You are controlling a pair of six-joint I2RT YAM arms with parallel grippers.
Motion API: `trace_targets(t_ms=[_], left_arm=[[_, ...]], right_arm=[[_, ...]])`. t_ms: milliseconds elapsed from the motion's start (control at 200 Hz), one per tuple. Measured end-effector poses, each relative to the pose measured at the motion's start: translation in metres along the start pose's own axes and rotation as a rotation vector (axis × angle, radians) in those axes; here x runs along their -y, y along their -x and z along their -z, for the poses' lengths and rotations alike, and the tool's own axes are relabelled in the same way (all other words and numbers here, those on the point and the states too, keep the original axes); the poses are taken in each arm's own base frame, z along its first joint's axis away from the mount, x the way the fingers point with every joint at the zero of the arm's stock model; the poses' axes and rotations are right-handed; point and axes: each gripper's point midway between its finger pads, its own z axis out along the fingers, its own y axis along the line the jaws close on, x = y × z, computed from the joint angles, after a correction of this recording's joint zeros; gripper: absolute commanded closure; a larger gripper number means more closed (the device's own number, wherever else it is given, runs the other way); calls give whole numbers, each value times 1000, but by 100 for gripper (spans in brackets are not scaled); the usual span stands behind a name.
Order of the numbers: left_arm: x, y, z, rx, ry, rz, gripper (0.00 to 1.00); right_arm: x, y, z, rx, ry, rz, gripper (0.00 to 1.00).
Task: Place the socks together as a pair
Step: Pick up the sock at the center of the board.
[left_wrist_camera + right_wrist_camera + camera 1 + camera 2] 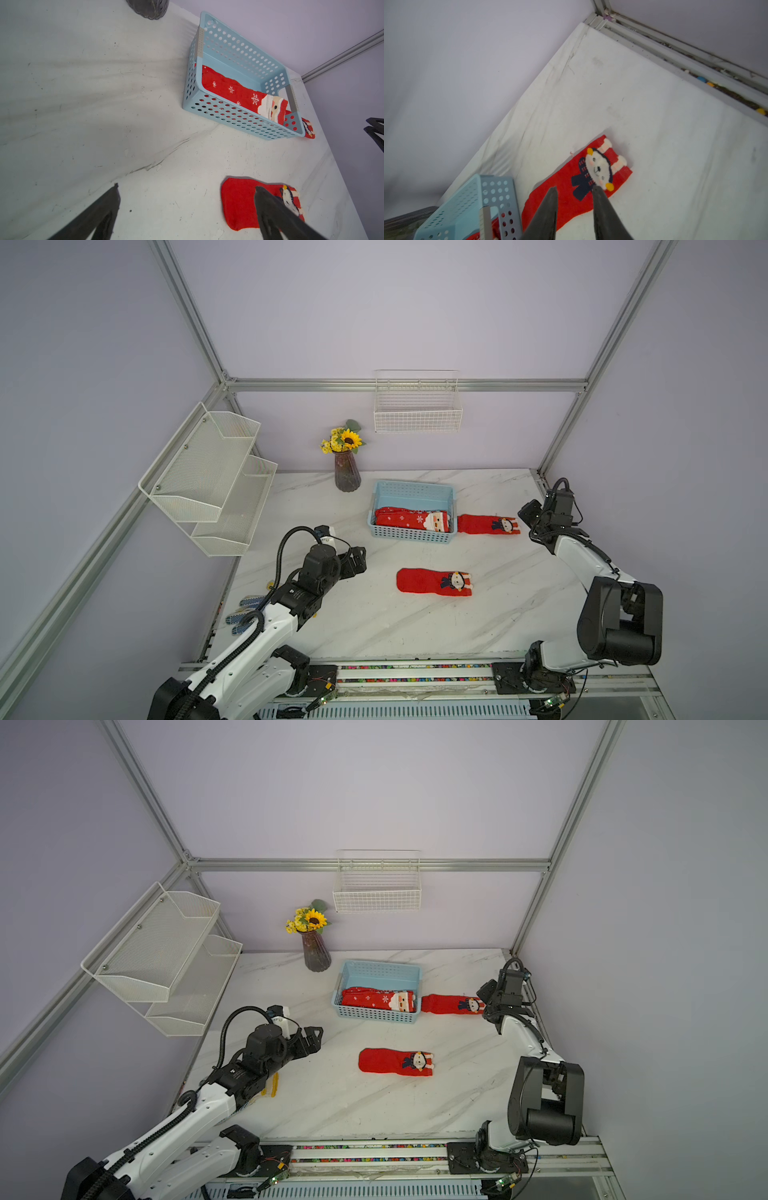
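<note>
A red sock with a bear figure (419,581) (382,1061) lies flat mid-table; in the left wrist view this sock (239,203) sits partly behind one finger. My left gripper (360,558) (316,1036) (187,187) hovers to its left, wide open and empty. A matching bear sock (478,524) (442,1004) (566,199) lies right of the blue basket (415,488) (239,52), its toe end touching the basket. My right gripper (525,517) (574,187) hangs well above the table near its cuff, jaws partly open and holding nothing. Red snowflake socks with Santa (409,519) (230,89) lie in the basket.
A vase of sunflowers (347,475) stands behind the basket to the left. A white mesh shelf (208,477) hangs on the left wall and a wire basket (417,414) on the back wall. A blue-dotted glove (243,614) lies under my left arm at the table's left edge.
</note>
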Motion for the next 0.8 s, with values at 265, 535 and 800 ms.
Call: trace_targets(t_ms=[265,535,800], left_arm=[[-12,-2,5,46,-2,41,0],[-1,-7,-5,20,-63,50,0],[-9,-21,-15,-23,-45,59,0]], right_arm=[[25,-7,-39,-65,-66,11,66],[41,-26,-77,-172,-129,57,58],[56,-45,-92,-246,-172,95,58]])
